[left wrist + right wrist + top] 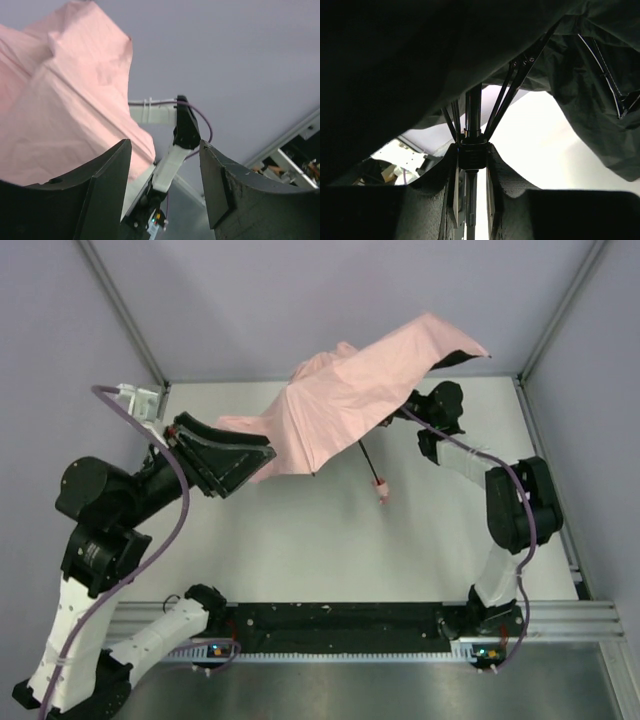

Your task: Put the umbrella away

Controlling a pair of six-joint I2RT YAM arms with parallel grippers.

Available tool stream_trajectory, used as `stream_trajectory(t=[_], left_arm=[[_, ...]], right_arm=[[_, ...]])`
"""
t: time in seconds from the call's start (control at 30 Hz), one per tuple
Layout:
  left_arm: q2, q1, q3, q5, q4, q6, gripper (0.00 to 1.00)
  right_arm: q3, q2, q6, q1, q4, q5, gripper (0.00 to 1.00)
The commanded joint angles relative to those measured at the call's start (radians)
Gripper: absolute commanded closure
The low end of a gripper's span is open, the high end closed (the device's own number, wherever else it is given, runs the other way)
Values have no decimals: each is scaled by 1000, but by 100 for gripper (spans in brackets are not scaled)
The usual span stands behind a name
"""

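Note:
The umbrella [350, 400] is half spread, its pale pink canopy tilted above the far part of the table. Its thin black shaft [368, 462] slants down to the small pink handle [382, 490]. My right gripper [471, 155] is shut on the umbrella's black runner, where the ribs meet the shaft [473, 110], beneath the dark underside of the canopy [395, 60]. In the top view those fingers are hidden by the fabric. My left gripper [262, 462] is at the canopy's lower left edge. Its jaws [165, 145] are open with nothing between them, and the pink cloth [65, 100] lies just right of them.
A white bracket [140, 400] sits on the left arm's wrist. A black rail [340, 625] runs along the near edge between the arm bases. The right arm [172, 160] shows through my left fingers. Grey walls close in the back and sides.

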Motion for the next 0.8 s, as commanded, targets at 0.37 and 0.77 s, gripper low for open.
stream_trajectory(t=[0.37, 0.77], left_arm=[[365, 32, 3, -81, 259, -95, 36], [735, 62, 197, 104, 290, -74, 65]], right_arm=[[-166, -187, -26, 2, 183, 2, 100], [-299, -208, 62, 65, 309, 108, 100]])
